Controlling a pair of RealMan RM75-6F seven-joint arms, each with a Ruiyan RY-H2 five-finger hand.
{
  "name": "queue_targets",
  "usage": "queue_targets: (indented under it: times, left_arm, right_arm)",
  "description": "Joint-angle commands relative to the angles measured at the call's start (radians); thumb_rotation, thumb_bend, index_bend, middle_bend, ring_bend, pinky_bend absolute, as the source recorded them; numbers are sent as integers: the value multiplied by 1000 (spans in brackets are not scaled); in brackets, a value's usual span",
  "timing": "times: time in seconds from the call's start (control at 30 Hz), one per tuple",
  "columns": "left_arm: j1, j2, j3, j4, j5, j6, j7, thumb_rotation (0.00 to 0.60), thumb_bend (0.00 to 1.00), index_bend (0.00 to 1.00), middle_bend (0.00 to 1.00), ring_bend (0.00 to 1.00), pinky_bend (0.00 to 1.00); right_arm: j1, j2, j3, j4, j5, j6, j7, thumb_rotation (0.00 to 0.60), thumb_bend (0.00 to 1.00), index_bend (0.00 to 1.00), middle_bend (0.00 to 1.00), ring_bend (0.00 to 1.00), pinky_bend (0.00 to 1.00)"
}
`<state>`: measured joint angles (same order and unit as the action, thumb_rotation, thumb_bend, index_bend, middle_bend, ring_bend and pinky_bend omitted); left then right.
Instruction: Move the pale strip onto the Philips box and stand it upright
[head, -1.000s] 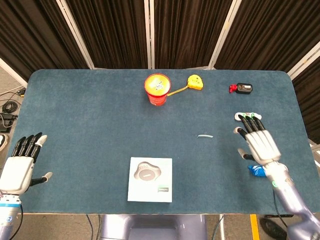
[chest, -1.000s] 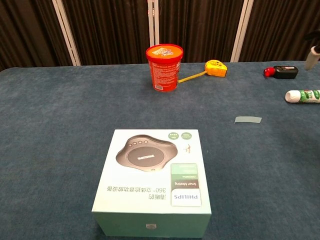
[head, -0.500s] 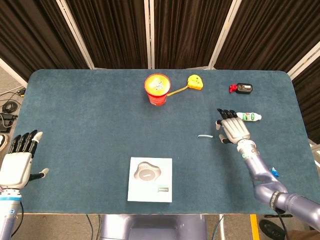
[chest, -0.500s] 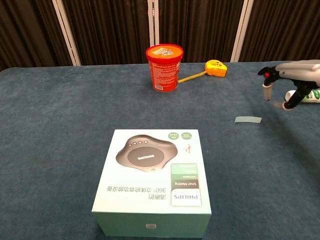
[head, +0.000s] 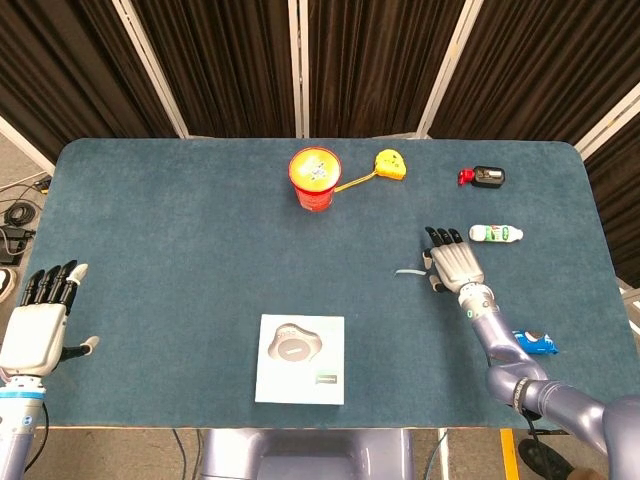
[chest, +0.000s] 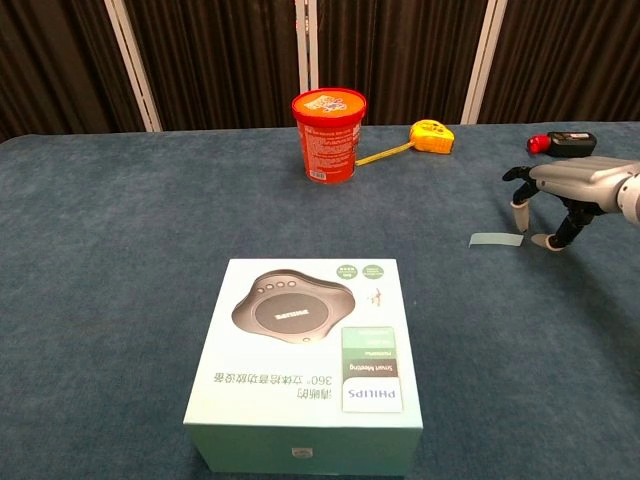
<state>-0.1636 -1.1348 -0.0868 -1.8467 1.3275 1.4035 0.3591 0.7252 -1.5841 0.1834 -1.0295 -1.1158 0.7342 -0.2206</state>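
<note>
The pale strip lies flat on the blue tabletop, right of centre. My right hand hovers just right of it, palm down with fingers spread, and its thumb tip comes down right at the strip's right end. It holds nothing. The pale-green Philips box lies flat near the front edge, well to the left of the strip. Far off at the table's front left corner, my left hand is open and holds nothing.
A red tub and a yellow tape measure stand at the back centre. A black-and-red device and a white tube lie right. A blue packet lies beside my right forearm.
My right hand has moved left and lowered, from beside the white tube to the strip's right end. My left hand has hardly moved.
</note>
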Motion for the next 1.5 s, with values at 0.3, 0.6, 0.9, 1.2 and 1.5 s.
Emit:
queue_targets:
  times: [0.3, 0.6, 0.9, 1.2, 1.5]
  left_arm:
    - [-2, 5, -3, 0, -9, 5, -9, 600, 0, 0, 0, 0, 0]
    - [-5, 6, -7, 4, -21, 3, -14, 600, 0, 0, 0, 0, 0]
    - [-10, 6, -6, 6, -28, -3, -16, 600, 0, 0, 0, 0, 0]
    - [-12, 11, 4, -4, -16, -9, -28, 600, 0, 0, 0, 0, 0]
    - [-16, 23, 4, -4, -18, -19, -55, 600, 0, 0, 0, 0, 0]
  right_arm:
    - [17, -50, -2, 60, -18, -1, 33, 600, 325, 517, 0, 0, 0]
    - [28, -78, 0, 90, -23, -10, 54, 600, 326, 562, 0, 0, 0]
    - [26, -79, 11, 70, -57, 24, 115, 600, 398, 673, 16, 0, 0]
    - [19, 75, 23, -187, -128, 88, 140, 600, 431, 684, 23, 0, 0]
    - [108, 332, 49, -573, -163, -8, 15, 600, 433, 679, 16, 0, 0]
